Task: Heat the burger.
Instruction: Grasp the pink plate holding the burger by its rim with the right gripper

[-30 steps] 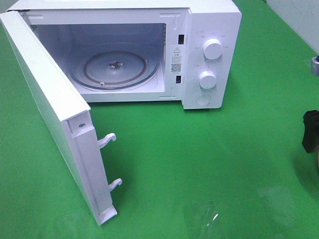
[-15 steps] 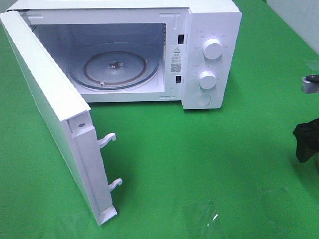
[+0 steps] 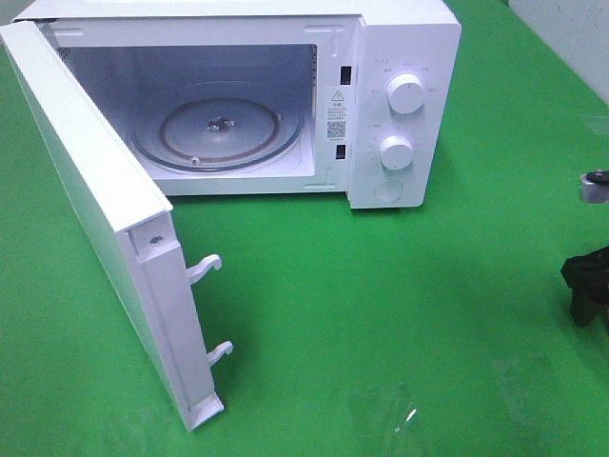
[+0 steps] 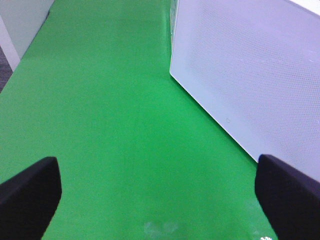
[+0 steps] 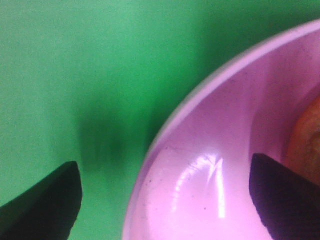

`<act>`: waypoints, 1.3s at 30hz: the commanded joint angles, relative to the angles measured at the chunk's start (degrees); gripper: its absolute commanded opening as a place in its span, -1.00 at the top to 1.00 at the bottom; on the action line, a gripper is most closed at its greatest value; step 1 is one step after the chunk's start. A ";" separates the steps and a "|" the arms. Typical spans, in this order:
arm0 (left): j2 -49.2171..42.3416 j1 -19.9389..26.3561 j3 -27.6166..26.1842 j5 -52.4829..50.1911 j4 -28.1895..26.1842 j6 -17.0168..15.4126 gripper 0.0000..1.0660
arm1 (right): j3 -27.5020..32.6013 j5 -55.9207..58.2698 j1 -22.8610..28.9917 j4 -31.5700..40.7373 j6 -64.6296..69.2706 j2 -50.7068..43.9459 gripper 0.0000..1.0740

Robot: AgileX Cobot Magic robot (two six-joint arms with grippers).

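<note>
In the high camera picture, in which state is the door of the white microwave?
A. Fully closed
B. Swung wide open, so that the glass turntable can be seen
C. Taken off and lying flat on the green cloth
B: the door stands swung open at the left side of the microwave, and the glass turntable is visible inside the cavity.

Exterior high view: bright, even overhead light, with the white microwave (image 3: 409, 57) nearly washed out, soft shadow under its door (image 3: 86, 171), and pale glare patches on the green tabletop (image 3: 381, 286) near the right jaws. Right wrist view: badly out of focus, with white glints on the pink plate (image 5: 240, 130) between the right jaws, a smeared dark shadow beside its rim, and the burger (image 5: 306, 145) a brown blur. Left wrist view: soft, with faint sheen between the left jaws.
</note>
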 commanded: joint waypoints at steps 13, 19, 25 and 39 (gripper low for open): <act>-0.86 0.00 0.06 -0.46 -0.40 0.00 -0.88 | -0.06 -1.83 -0.40 0.06 1.66 2.81 -0.38; -0.86 0.00 0.06 -0.46 -0.40 0.00 -0.88 | -0.06 -1.26 -0.40 0.06 2.01 2.81 -0.10; -0.86 0.00 0.06 -0.46 -0.40 0.00 -0.88 | -0.06 -0.69 -0.40 -0.06 2.92 2.81 0.77; -0.86 0.00 0.06 -0.46 -0.40 0.00 -0.88 | -0.06 -0.52 -0.23 0.00 4.70 2.81 1.00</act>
